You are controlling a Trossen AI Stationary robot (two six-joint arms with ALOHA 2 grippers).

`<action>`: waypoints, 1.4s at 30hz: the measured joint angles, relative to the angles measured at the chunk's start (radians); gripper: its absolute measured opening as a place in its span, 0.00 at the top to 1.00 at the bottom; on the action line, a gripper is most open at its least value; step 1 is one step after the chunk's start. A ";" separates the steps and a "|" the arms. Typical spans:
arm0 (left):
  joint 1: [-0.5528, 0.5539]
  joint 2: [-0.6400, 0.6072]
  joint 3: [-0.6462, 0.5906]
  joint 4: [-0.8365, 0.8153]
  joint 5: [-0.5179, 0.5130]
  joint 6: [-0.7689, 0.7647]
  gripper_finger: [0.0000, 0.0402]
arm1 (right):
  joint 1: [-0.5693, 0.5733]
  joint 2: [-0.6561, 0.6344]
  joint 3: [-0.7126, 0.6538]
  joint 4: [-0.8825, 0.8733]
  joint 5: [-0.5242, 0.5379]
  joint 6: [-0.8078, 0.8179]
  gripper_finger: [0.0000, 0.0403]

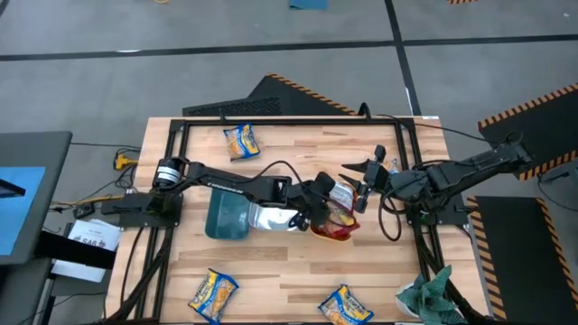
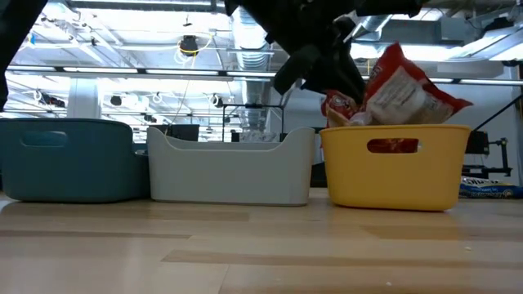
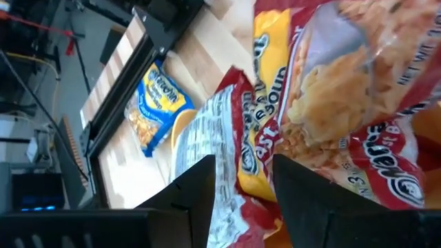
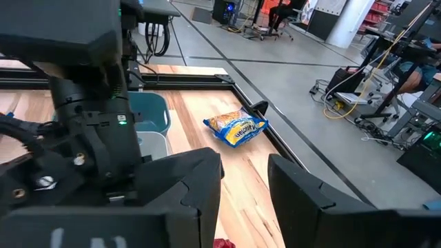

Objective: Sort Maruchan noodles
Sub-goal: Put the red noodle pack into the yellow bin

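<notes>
My left gripper [image 1: 319, 206] hangs open over the orange bin [image 1: 336, 236], its fingers pointing down. Several red-orange noodle packets [image 3: 331, 89] lie piled in that bin. One packet [image 2: 409, 86] sticks up tilted above the bin's rim [image 2: 392, 131]. In the left wrist view the gripper [image 3: 241, 176] has a red packet's edge [image 3: 253, 169] in its gap. My right gripper [image 1: 355, 181] is open and empty just right of the bin, also seen in its own view [image 4: 244, 169]. Four yellow packets lie flat on the table: far left [image 1: 241, 140], near left [image 1: 214, 293], near middle [image 1: 346, 307], right of the orange bin. My left gripper's fingers [image 3: 196, 196] stand on either side of a red packet's edge in the orange bin, coming from above. I cannot tell whether they touch it.
A teal bin [image 1: 226, 217] and a light grey bin [image 1: 271, 217] stand in a row left of the orange bin. A black frame [image 1: 271, 120] runs round the table's far and side edges. A green cloth [image 1: 424, 293] lies at the near right corner.
</notes>
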 joint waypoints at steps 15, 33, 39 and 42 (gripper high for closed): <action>0.012 -0.131 -0.001 -0.131 0.047 -0.097 0.66 | 0.001 0.000 0.000 -0.019 0.000 0.016 0.64; 0.036 -0.843 -0.727 0.143 0.190 -0.410 0.98 | -0.090 0.150 0.001 -0.122 -0.069 0.244 0.83; 0.036 -1.019 -1.037 0.531 0.148 -0.509 1.00 | -0.296 0.274 0.000 -0.132 -0.206 0.370 0.96; 0.037 -1.076 -1.096 0.575 0.124 -0.515 1.00 | -0.393 0.330 0.000 -0.125 -0.299 0.384 0.98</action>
